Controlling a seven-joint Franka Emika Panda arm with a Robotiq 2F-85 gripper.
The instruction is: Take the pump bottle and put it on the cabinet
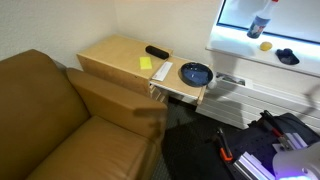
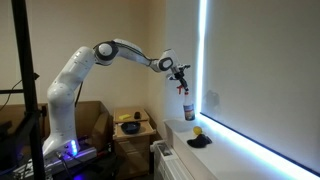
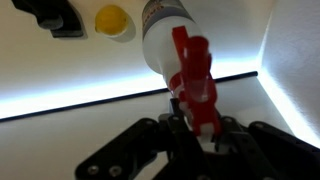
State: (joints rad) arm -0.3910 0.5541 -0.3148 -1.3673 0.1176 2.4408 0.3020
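My jaws grip the pump bottle by its red head; it hangs beneath them. Well below, blue bowl on cabinet, contents indiscernible.

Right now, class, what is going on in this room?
The robot's hand grips the pump bottle by its red-and-white trigger head, holding it in the air above the white ledge. The tan cabinet, where the bottle belongs, stands off to the side by the brown sofa. The bottle is not on it yet.
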